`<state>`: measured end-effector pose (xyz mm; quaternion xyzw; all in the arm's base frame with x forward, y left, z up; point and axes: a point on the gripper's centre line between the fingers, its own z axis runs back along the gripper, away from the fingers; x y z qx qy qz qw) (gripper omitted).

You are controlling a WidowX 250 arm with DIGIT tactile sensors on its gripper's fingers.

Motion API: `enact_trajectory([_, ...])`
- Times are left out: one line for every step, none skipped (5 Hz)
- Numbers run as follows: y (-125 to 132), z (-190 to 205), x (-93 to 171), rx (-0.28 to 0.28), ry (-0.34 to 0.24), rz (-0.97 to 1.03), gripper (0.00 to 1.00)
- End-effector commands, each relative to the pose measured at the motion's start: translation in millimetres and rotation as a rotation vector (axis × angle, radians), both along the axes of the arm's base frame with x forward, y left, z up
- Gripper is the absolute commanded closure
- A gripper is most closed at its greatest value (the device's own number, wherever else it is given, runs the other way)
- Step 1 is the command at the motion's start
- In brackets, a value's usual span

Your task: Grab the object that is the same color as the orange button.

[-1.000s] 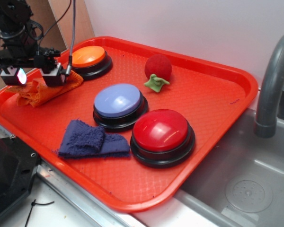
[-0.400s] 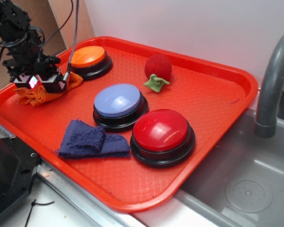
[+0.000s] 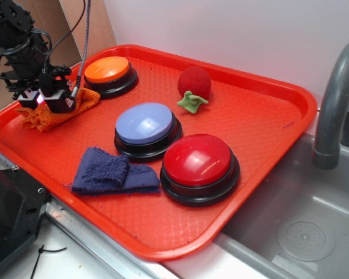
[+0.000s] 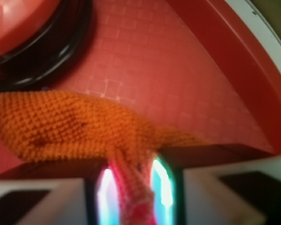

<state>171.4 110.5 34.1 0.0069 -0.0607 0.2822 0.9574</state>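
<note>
The jaws stand nearly closed, pinching a fold of the small orange terry-cloth rag [image 4: 70, 129] between them; in the wrist view the cloth is drawn into a narrow strip that runs down between the two lit finger pads, with the rest of it spread out just ahead on the textured floor of the red plastic tray [image 3: 262, 125]. Seen from the exterior view, the black gripper [image 3: 46, 100] sits low over the rag [image 3: 52, 113] at the tray's left corner, with the cloth bunched under it and a flap spreading out to its right towards the button beside it. Just beyond the rag, close to it, stands the round orange button with a glossy dome and black base [image 3: 107, 71]; its black rim fills the upper left of the wrist view [image 4: 33, 51]. Nearer the front edge of the tray lies a dark blue folded rag [image 3: 111, 172], beside a large red dome button [image 3: 199, 165]. A lavender-blue dome button [image 3: 146, 128] sits between them and the orange one. Towards the back of the tray rests a red fuzzy ball with a green leafy piece [image 3: 193, 86].
</note>
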Motion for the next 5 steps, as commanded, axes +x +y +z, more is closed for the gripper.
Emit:
enact_trajectory([-14,75,2,0.041,-0.011,-0.038,1.0])
enact_trajectory([-33,113,-2,-0.056,-0.02,-0.144,1.0])
enact_trajectory([-58,141,-11,-0.085,-0.069,-0.222,1.0])
enact_trajectory([-84,164,-23,-0.077,-0.131,-0.282,1.0])
enact_trajectory([-84,152,-11,-0.069,-0.038,-0.376,1.0])
